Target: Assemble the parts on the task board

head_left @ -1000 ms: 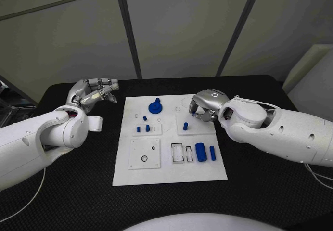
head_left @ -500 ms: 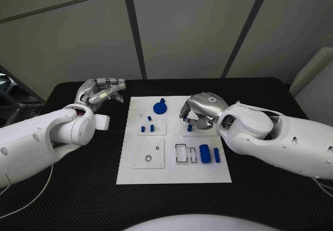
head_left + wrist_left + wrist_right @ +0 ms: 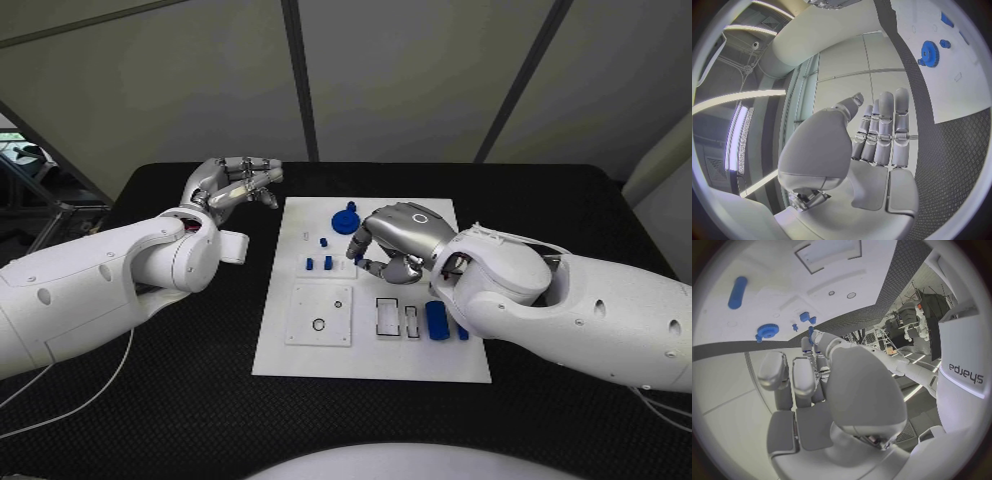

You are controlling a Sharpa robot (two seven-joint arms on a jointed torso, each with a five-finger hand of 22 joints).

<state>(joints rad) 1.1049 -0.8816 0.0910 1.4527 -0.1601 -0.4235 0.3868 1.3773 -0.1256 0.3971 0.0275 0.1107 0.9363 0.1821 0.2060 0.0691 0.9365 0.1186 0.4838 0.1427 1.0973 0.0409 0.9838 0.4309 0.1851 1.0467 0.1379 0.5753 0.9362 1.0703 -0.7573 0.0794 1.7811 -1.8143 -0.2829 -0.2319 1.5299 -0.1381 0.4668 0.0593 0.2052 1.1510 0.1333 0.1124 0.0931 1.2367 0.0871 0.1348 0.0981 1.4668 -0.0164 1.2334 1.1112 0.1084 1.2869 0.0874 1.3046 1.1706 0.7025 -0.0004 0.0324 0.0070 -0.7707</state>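
Near edge of the white rectangular task board: bare, then a raised white square plate with a small ring hole on the robot's left. Beside it are the white slotted frames, and a fat blue cylinder lying with its long axis running near-to-far, partly tucked under the right forearm.

Mid board: two short blue pegs stand upright in a small white block. The right hand hangs directly over the board centre, just beside those pegs on their right. Its fingers are curled downward; something blue shows at the fingertips in both the head and right wrist views, but I can't tell whether it's gripped or just behind them.

Far end: the blue toothed gear with hub sits just beyond the right hand, on its left side.

The left hand is off the board over the black table, holding nothing, with its fingers extended and close together.

Judgement: the right hand is nearer every part, and the pegs lie just to its left.
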